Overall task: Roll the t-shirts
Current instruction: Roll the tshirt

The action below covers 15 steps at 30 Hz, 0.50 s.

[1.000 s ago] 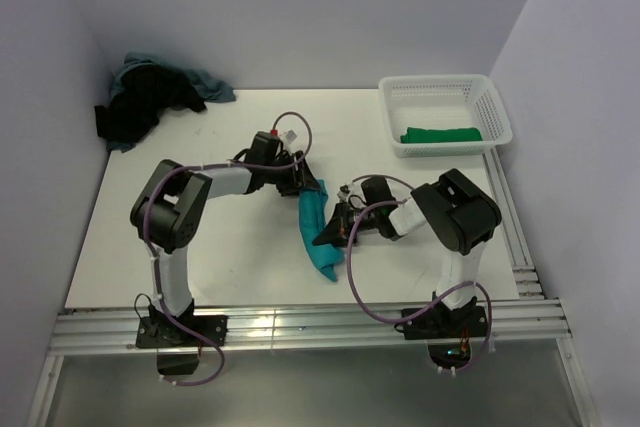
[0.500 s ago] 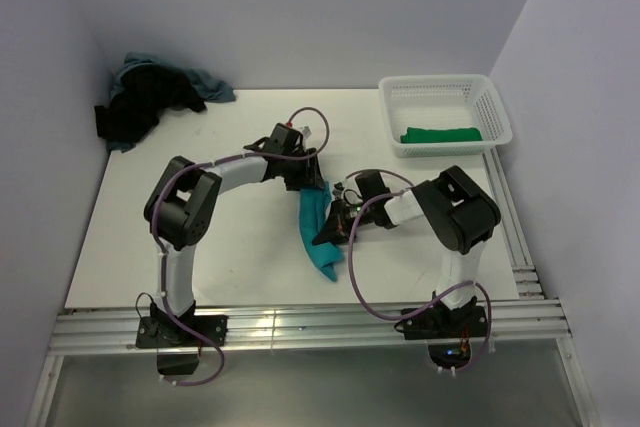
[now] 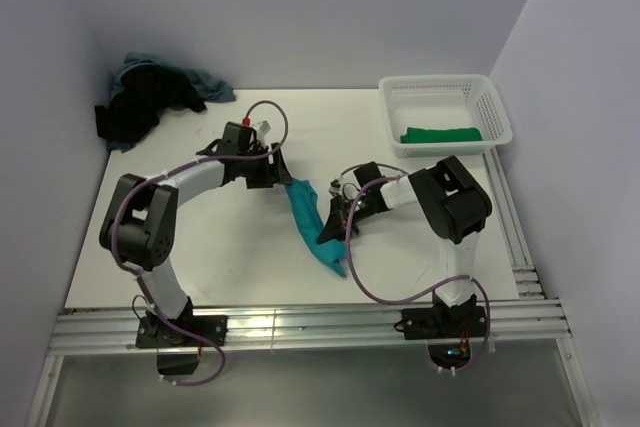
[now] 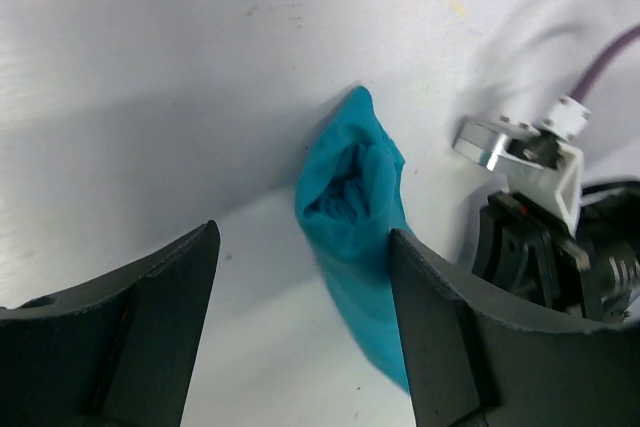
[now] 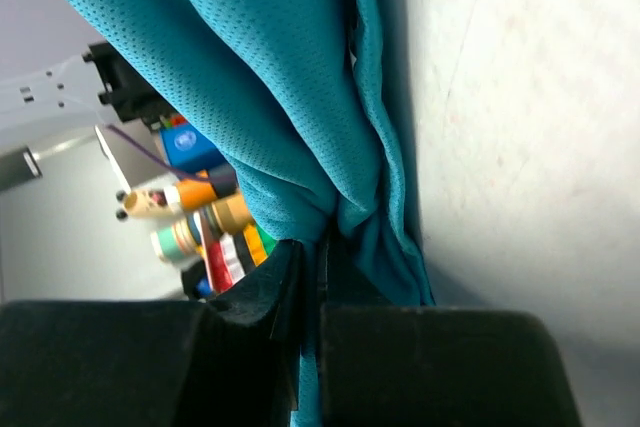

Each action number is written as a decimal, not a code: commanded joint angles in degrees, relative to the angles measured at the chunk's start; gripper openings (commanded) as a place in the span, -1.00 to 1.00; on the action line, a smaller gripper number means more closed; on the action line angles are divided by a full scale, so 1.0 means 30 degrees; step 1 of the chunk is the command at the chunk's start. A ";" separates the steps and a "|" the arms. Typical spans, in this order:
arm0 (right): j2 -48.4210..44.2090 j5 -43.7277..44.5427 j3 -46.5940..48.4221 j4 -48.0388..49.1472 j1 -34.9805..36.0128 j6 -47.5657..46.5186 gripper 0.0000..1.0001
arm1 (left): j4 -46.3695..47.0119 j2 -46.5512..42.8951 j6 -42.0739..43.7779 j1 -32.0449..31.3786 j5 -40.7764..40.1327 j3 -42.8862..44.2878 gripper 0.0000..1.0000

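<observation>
In the right wrist view the teal shirt [image 5: 270, 97] ran off the top and bottom edges. Its pinched fold vanished inside the right gripper [image 5: 312, 257], between 2 pressed-together fingers [image 5: 250, 347] that the lower edge cut off. Behind the cloth, coloured parts [image 5: 200, 217] were blurred (what they were could not be told). In the left wrist view the 2 prongs of the left gripper [image 4: 303, 247] were cut off below, and the shirt's near end passed behind 1 of them. From above, the corner pile [image 3: 150, 97] was too tangled to count its shirts, and the right gripper's tips were small and dark but could be made out.
</observation>
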 commanded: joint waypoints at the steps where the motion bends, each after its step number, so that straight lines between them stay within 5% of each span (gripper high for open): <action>1: 0.1967 0.4029 0.0833 -0.6852 -0.0713 -0.3691 -1.00 | 0.0446 -0.2601 0.1731 0.0032 0.0759 -0.0716 0.48; 10: 0.1938 0.5143 0.1334 -0.8410 -0.0948 -0.4514 -1.00 | 0.2024 -0.6322 0.4452 0.0529 0.1050 -0.3469 0.46; 15: 0.2027 0.5522 0.1597 -0.8732 -0.0948 -0.4631 -1.00 | 0.3966 -0.6122 0.7673 0.0559 0.5476 -0.4939 0.42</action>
